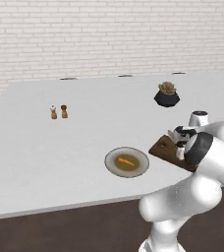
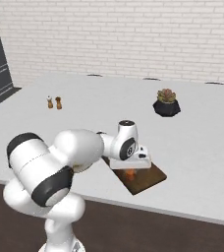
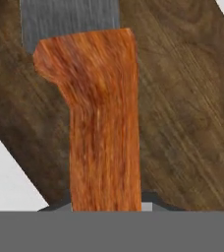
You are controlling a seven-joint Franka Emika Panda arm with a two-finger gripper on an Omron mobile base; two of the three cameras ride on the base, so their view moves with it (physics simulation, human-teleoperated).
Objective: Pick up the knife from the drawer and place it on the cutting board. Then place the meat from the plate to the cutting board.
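Observation:
My gripper [image 3: 106, 204] is shut on the orange-red handle of the knife [image 3: 104, 123], whose grey blade points away from the hand. The knife hangs just over the dark brown cutting board [image 3: 182, 98], which fills the background. From the left base, the gripper [image 1: 180, 142] is low over the board [image 1: 162, 146] near the counter's front edge. From the right base, a bit of the orange handle of the knife [image 2: 130, 173] peeks out under the hand above the board [image 2: 151, 179]. The small orange-yellow meat [image 1: 126, 160] lies on the round plate [image 1: 111, 156], left of the board. The drawer is out of view.
A black plant pot [image 1: 166, 96] with a succulent stands farther back on the white counter [image 1: 60, 152]. Two small shakers [image 1: 59, 112] stand at the back left. The counter's front edge runs just beyond the plate and board.

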